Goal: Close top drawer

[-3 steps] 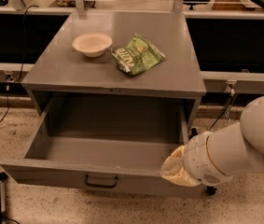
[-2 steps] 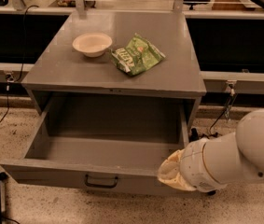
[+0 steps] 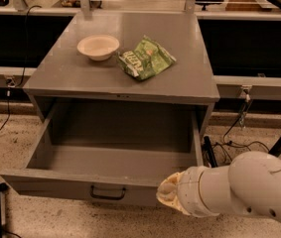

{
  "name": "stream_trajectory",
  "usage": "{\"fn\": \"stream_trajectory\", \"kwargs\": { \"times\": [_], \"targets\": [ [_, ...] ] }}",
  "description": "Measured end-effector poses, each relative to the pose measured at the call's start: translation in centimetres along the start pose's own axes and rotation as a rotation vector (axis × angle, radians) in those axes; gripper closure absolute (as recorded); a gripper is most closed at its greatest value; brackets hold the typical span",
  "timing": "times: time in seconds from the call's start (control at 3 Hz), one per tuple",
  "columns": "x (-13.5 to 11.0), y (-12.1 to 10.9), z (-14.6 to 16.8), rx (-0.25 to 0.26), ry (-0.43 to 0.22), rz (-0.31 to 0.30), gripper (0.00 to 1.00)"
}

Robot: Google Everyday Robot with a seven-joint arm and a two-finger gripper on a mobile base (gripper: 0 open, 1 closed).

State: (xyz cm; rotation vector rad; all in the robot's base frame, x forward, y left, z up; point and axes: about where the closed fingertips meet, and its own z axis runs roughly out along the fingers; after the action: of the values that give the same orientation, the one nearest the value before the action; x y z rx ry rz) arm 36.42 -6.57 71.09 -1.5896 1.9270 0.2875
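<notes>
Standing far out of the grey cabinet (image 3: 205,114), the top drawer (image 3: 115,157) is open, with its dark wire handle (image 3: 108,193) at the centre of the front. The hand (image 3: 171,195) is low against the right part of the drawer front; it is together. On the worktop (image 3: 189,78) a white bowl (image 3: 98,46) sits just beside a green snack bag (image 3: 145,58)

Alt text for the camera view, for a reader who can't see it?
The top drawer of a grey metal cabinet stands pulled far out, with the robot's gripper at the right part of its front, right of the dark handle. On the cabinet top sit a cream bowl and a green snack bag.
</notes>
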Motion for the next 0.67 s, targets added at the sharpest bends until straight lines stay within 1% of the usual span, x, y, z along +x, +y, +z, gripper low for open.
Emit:
{"fn": "stream_trajectory", "kwargs": {
  "times": [0.33,0.67],
  "targets": [
    [0.6,0.4,2.1,0.009,-0.019,-0.003,1.0],
    [1.3,0.5,3.3,0.013,-0.028,0.0,1.0]
  ]
}}
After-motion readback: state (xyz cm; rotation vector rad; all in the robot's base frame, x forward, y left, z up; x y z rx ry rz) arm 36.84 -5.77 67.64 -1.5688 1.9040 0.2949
